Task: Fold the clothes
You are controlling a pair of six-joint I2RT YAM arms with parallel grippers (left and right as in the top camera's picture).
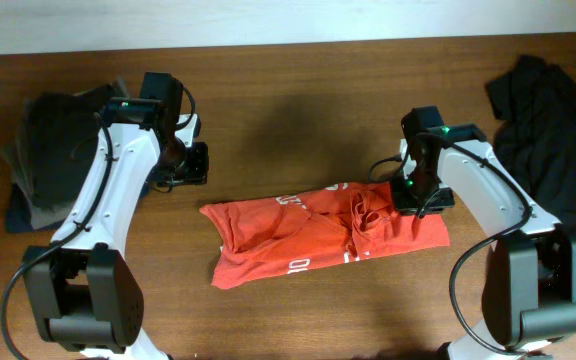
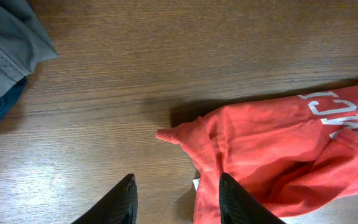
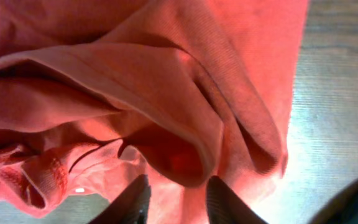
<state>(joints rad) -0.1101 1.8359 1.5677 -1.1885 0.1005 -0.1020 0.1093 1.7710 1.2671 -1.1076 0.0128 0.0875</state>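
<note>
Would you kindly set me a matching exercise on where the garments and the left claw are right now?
Things:
1. red-orange T-shirt
2. black garment
3. grey stack of clothes
4. left claw

Places or states:
A. heaped at the right edge of the table
B. open, at the shirt's left end
C. crumpled in the middle
D. piled at the left edge

Pairs: 1-C, 2-A, 3-D, 4-B.
</note>
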